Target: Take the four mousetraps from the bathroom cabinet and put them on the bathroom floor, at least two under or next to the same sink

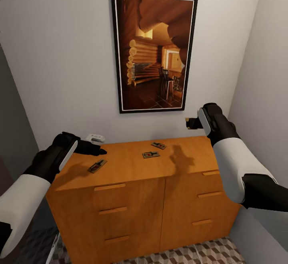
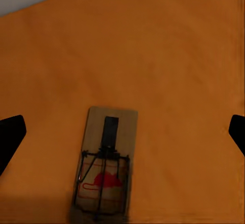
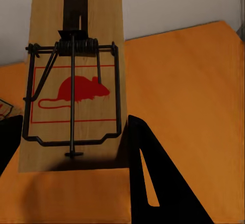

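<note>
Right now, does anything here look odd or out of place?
Yes: mousetraps lie scattered at different angles on top of the cabinet, and the right gripper holds another one up in the air.

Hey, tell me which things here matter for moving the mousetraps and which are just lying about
Job:
mousetrap in right gripper
three mousetraps on the cabinet top
cabinet
bathroom floor

Lying about:
framed picture
white object by the wall
</note>
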Robot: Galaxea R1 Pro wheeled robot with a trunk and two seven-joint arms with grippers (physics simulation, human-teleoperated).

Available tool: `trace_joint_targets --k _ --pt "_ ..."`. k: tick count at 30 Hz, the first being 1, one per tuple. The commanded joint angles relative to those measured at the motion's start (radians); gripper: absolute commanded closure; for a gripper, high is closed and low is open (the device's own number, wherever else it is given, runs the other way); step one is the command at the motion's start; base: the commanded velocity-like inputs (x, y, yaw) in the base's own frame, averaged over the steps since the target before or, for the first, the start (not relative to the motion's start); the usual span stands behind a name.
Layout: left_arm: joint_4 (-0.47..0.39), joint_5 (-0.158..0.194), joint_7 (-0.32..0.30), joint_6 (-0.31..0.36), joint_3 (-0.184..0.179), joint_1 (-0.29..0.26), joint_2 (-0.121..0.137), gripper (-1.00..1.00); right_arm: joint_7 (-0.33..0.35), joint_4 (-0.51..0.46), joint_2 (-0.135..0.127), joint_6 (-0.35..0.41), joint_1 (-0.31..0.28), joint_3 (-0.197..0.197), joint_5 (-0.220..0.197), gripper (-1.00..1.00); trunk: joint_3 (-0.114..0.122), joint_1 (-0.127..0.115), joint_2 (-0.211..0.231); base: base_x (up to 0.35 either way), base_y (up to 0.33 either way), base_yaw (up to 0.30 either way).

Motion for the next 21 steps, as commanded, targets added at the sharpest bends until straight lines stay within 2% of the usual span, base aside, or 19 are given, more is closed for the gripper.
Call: trace_joint_targets --k 1,5,12,21 --pt "-0.001 0.010 0.006 0.006 -0.003 -0.001 0.001 -1.00 -0.004 -0.001 0.000 0.004 -0.001 -0.001 -0.003 1.00 -0.001 0.000 -0.001 -0.225 -0.124 0.000" --pt "-0.001 0.010 0.007 0.005 -0.002 -0.001 0.001 -1.00 -0.004 -0.001 0.000 0.004 -0.001 -0.001 -0.003 1.00 -0.001 0.000 -0.001 -0.140 -0.073 0.000" --pt "0.004 0.008 0.011 0.004 -0.002 -0.001 0.002 -1.00 -0.004 -0.001 -0.001 0.004 -0.001 -0.001 -0.003 1.00 -0.001 0.000 -0.001 -0.024 -0.012 0.000" --pt "0.061 0.004 0.019 0.003 0.001 -0.001 0.011 -1.00 -0.003 -0.001 -0.001 0.004 -0.001 -0.001 -0.004 1.00 -0.001 0.000 -0.001 -0.001 -0.001 0.000"
